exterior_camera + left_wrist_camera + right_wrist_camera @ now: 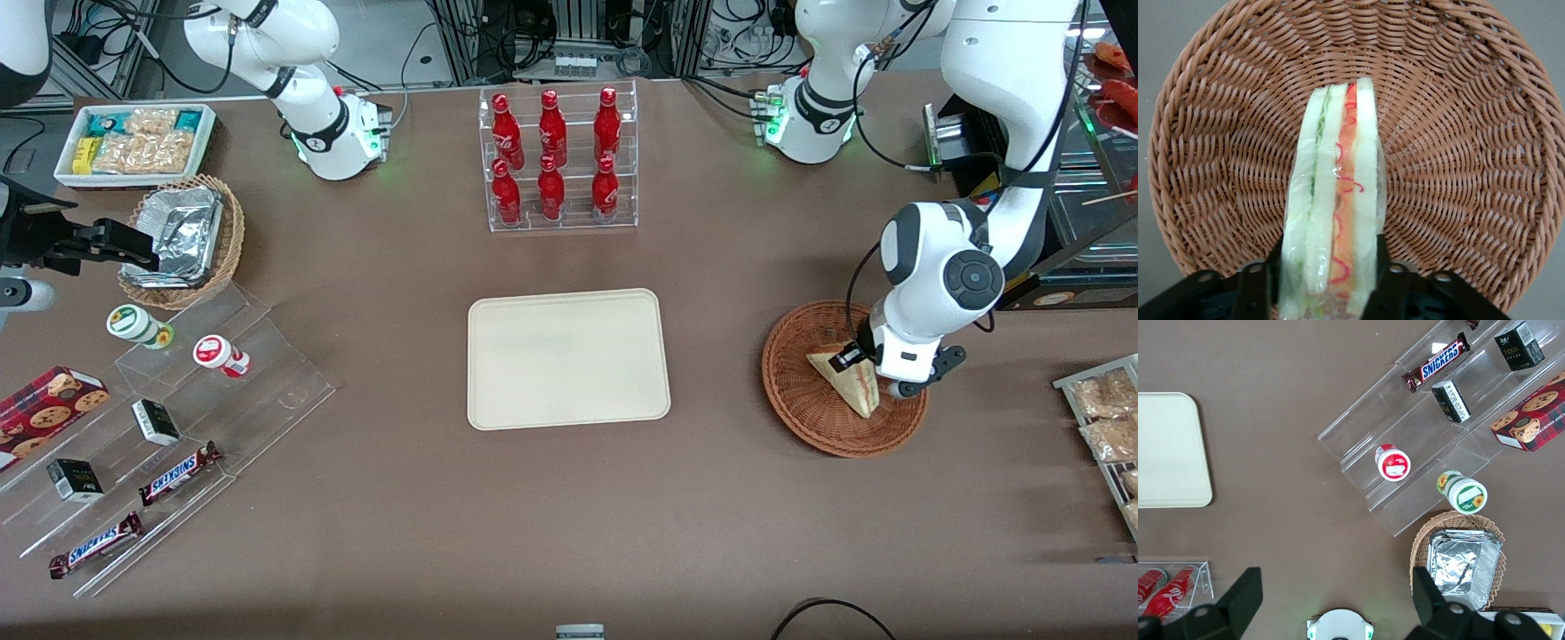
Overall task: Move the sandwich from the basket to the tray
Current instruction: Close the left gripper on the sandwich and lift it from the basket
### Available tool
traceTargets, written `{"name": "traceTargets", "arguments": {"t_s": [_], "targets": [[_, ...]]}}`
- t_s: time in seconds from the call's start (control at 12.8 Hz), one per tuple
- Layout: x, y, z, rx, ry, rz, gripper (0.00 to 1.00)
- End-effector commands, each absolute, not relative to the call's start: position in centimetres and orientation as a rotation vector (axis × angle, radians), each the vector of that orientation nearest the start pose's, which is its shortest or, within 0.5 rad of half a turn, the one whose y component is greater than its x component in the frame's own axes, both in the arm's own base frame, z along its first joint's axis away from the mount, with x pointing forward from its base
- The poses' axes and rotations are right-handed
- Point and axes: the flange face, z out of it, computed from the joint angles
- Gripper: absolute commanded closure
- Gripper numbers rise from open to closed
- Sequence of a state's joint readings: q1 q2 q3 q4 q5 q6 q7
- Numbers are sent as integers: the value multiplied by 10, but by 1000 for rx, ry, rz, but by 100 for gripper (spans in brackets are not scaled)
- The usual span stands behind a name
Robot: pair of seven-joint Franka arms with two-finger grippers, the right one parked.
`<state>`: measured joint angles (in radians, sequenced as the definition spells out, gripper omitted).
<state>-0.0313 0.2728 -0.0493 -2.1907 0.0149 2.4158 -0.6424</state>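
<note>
The sandwich (846,380) is a clear-wrapped wedge with red and green filling, standing on edge in the reddish-brown wicker basket (798,391) toward the working arm's end of the table. My left gripper (859,368) reaches down into the basket and is shut on the sandwich. In the left wrist view the sandwich (1338,200) runs out from between the black fingers (1382,268), which press against both of its bread faces, over the basket (1458,133) weave. My gripper (1330,280) holds the wide end. The cream tray (569,358) lies bare at the table's middle, beside the basket.
A clear rack of red bottles (558,160) stands farther from the front camera than the tray. Toward the parked arm's end are a foil-lined basket (182,240), a white bin of snack packets (133,142) and a stepped acrylic shelf (178,418). Snack packets (1107,418) lie beside the basket.
</note>
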Motion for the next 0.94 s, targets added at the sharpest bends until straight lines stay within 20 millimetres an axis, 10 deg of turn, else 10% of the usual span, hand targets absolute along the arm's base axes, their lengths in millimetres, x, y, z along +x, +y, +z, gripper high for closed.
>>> {"name": "traceTargets", "arguments": {"t_s": [0.0, 0.39, 0.63, 0.86], "targets": [[561, -45, 272, -3014, -870, 20, 100], [590, -65, 363, -2998, -814, 102, 100], [598, -132, 422, -3016, -674, 135, 100], [580, -254, 420, -3046, -493, 115, 100]]}}
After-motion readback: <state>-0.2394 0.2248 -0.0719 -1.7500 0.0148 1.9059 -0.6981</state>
